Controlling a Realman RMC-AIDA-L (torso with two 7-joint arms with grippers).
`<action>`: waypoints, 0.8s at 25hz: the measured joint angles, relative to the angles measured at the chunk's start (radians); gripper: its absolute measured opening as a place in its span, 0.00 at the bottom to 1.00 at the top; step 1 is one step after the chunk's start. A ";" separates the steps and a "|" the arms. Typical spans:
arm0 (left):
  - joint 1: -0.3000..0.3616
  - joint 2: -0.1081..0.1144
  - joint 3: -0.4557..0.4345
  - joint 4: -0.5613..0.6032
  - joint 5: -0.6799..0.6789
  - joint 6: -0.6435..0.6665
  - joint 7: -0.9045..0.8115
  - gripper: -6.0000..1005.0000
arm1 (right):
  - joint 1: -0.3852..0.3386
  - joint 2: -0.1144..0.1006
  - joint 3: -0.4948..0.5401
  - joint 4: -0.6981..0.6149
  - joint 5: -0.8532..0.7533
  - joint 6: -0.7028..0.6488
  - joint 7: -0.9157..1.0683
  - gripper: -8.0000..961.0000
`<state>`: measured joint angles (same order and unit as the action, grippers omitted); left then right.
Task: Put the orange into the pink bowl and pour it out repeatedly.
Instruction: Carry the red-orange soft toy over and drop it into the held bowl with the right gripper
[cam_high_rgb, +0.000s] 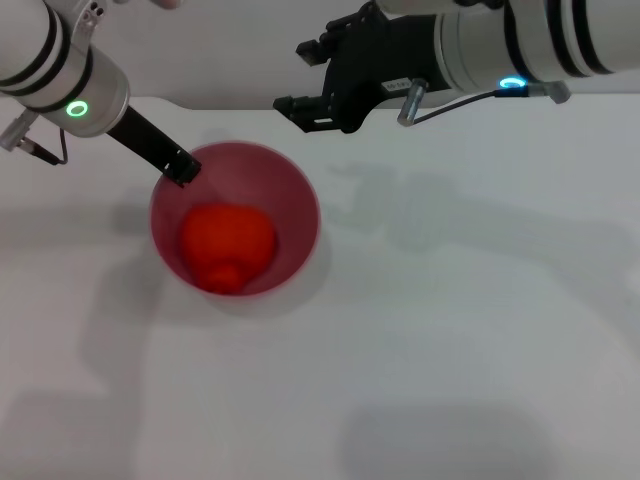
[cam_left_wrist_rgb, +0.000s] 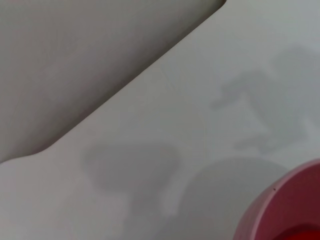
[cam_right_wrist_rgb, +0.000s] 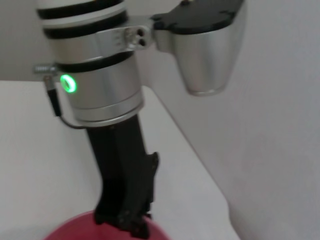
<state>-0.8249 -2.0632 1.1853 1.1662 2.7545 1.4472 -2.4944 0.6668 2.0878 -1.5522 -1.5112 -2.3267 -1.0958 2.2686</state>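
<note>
Head view shows the bright orange-red toy orange (cam_high_rgb: 228, 243) lying inside the round, glossy pink plastic bowl (cam_high_rgb: 300, 205), which is held upright above the white table (cam_high_rgb: 450, 330), left of centre. The left gripper (cam_high_rgb: 180, 170) is at the bowl's far-left rim, its black fingertips closed on the wall. The right gripper (cam_high_rgb: 300, 75) hovers above the table, beyond the bowl and to its right, jaws spread and holding nothing. Right wrist view confirms the left gripper (cam_right_wrist_rgb: 131, 222) planted on the pink rim. Judgement: the placing step is complete; the pour is outstanding, since the bowl is not yet tilted.
</note>
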 joint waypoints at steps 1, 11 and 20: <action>0.000 0.000 0.001 -0.001 -0.001 0.000 0.000 0.05 | -0.005 0.000 0.003 0.000 0.000 0.009 0.000 0.57; 0.026 -0.001 0.066 0.028 -0.067 -0.081 0.002 0.05 | -0.167 0.005 0.069 0.095 0.170 0.423 -0.051 0.61; 0.263 0.003 0.365 0.274 -0.189 -0.472 0.003 0.05 | -0.346 -0.007 0.176 0.328 1.337 0.504 -0.895 0.61</action>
<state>-0.5618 -2.0602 1.5500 1.4404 2.5657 0.9751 -2.4917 0.3206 2.0808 -1.3766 -1.1836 -0.9900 -0.5920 1.3738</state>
